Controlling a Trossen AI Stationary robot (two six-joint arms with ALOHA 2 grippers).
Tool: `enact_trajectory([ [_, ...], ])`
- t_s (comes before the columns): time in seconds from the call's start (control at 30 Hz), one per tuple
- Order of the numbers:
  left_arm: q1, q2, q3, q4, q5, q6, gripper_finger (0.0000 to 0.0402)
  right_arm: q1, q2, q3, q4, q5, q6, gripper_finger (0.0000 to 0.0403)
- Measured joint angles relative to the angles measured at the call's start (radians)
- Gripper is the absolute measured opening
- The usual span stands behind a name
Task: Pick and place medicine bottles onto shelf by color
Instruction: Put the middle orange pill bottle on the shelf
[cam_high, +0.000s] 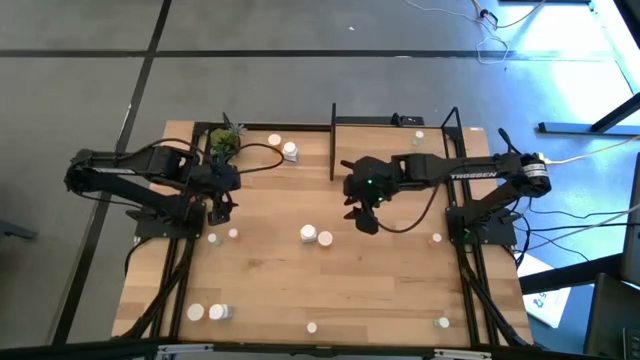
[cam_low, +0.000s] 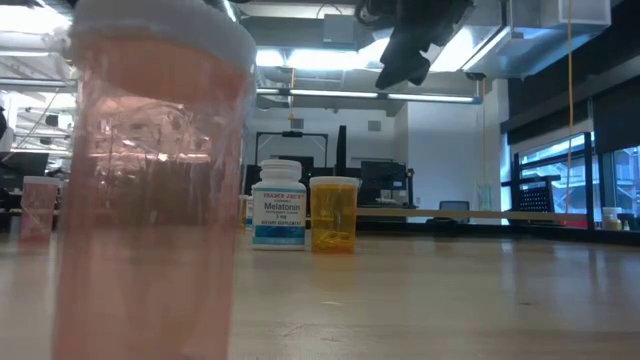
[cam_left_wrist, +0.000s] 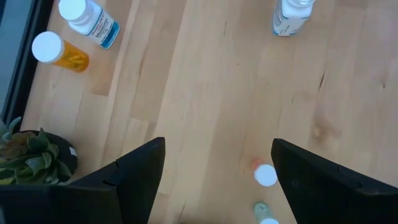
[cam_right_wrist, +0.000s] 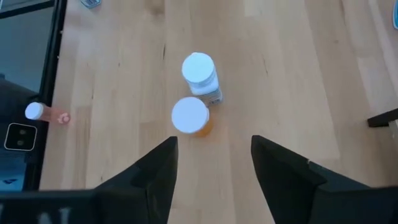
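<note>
Here, the spread right gripper (cam_right_wrist: 214, 165) is held above the touching orange bottle (cam_right_wrist: 190, 116) and white bottle (cam_right_wrist: 200, 71); the white one could be knocked during grasping.

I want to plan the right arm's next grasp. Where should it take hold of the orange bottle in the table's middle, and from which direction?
Probably from straight above. The orange bottle stands upright, white cap up, with the right gripper open above it. The white bottle stands close against one side, so the fingers should close on the cap or upper body across the two free sides, not along the line joining the bottles.
</note>
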Motion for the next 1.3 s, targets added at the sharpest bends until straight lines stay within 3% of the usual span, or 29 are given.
enact_trajectory([
  [0.13,0.000,0.000,0.000,0.000,-0.006,0.000,0.0289,0.000,0.003,0.000,0.001,-0.018,0.010,0.0222],
  [0.4,0.000,0.000,0.000,0.000,-0.007,0.000,0.0289,-0.005,0.003,0.000,0.007,-0.046,0.059,0.0213],
  [0.8,0.000,0.000,0.000,0.000,-0.014,0.004,0.0289,0.002,0.024,0.000,0.047,-0.021,-0.027,0.0258],
  [1.3,0.000,0.000,-0.001,-0.007,-0.047,0.008,0.0289,0.060,0.226,-0.001,0.142,-0.080,-0.080,0.0259],
])
